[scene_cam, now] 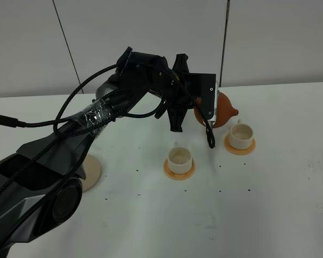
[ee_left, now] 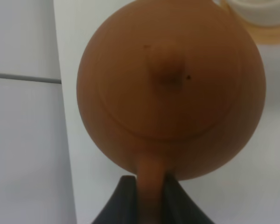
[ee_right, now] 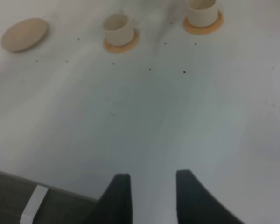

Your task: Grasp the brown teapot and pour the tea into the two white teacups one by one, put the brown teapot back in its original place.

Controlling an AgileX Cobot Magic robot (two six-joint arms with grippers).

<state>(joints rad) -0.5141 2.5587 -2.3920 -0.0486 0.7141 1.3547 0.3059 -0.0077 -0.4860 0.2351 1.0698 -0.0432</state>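
The left gripper (ee_left: 150, 189) has its jaws clamped on the loop handle of the brown teapot (ee_left: 170, 88). It holds the pot off the counter (scene_cam: 269, 204), spout toward the far teacup (scene_cam: 240, 134), probably to pour. The pot is round, reddish-brown clay with a knobbed lid. The right gripper (ee_right: 151, 186) hangs with jaws apart, empty.

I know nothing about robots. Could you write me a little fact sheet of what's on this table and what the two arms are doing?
Brown teapot: held off its saucer, close to the right-hand teacup
Left gripper: shut on the teapot's handle
Right gripper: open, holding nothing
Teacups: two, left and right, each on an orange coaster
Saucer: bare
Tea pouring: cannot tell
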